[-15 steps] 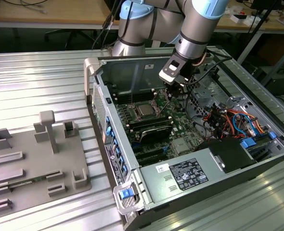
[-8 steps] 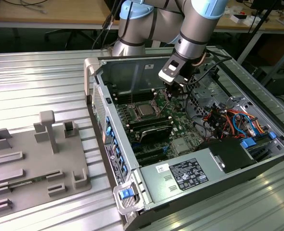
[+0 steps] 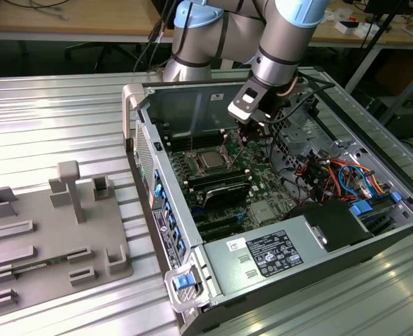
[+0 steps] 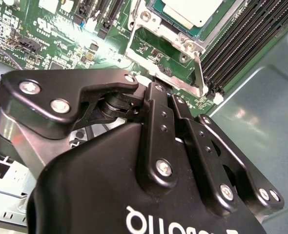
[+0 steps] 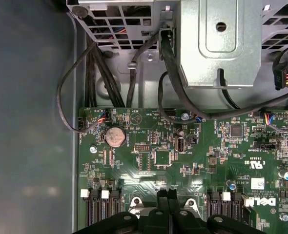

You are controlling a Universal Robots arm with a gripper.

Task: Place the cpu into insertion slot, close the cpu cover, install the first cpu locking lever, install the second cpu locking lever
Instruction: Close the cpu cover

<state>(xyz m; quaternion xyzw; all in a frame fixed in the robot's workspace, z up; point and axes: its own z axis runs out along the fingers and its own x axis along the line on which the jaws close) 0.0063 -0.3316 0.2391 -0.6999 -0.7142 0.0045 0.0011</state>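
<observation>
The cpu (image 3: 211, 160) lies flat in its socket on the green motherboard; the second wrist view shows its silvery top (image 4: 193, 10). The cpu cover (image 4: 143, 36), a silvery frame, stands open beside it. Its raised edge is just beside my fingertips. My gripper (image 3: 243, 136) hangs inside the open computer case, a little to the exterior view's right of the socket. Its black fingers (image 4: 156, 105) are pressed together, and I see nothing between them. In the first wrist view the gripper (image 5: 168, 194) hovers over the board.
The case's power supply with a white label (image 3: 273, 252) sits at the front. Bundled cables (image 3: 339, 175) and a metal drive cage (image 5: 217, 44) crowd the exterior view's right. Memory slots (image 4: 251, 34) flank the socket. A grey fixture plate (image 3: 45, 238) lies outside the case.
</observation>
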